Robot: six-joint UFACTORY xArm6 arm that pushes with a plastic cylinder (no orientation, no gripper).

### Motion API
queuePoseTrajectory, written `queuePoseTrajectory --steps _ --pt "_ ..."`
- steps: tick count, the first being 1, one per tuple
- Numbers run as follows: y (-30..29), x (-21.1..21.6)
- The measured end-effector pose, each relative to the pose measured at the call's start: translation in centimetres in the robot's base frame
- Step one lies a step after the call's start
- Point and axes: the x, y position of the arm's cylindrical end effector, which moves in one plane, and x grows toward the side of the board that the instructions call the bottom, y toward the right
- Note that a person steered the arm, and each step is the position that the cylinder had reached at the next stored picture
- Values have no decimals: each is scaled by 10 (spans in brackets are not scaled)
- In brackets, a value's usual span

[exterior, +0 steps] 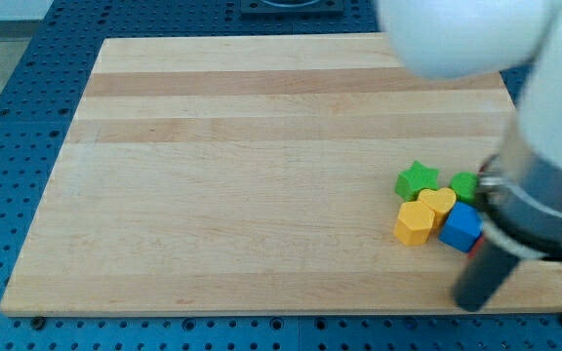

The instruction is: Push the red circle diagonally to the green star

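One pale wooden board on blue perforated metal table, spanning most of view. Blurred white and dark robot arm at right, covering right board edge. Dark rod, tip near the view's bottom, just below and right of block cluster; no jaws, nothing held. Cluster at right: blue cube, yellow hexagonal block, yellow heart block, green star, second green block, shape unclear. Red sliver just beside blue cube, mostly hidden by arm; shape indeterminable.

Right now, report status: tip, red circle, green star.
My tip at the view's bottom right, below the block cluster. Red circle mostly hidden behind my arm. Green star at the cluster's top left, touching yellow heart.
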Motion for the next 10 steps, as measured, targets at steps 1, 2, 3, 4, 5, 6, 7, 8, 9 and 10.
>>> queuePoseTrajectory --steps 1,2,3,4,5,6,7,8,9,10 --pt "48 0" --pt "85 -6" --pt "95 -43" --pt "90 -81" --pt "56 -100" --pt "21 -127" --pt "-13 -150" --pt "-15 -162" --pt "-11 -160" --pt "-11 -149"
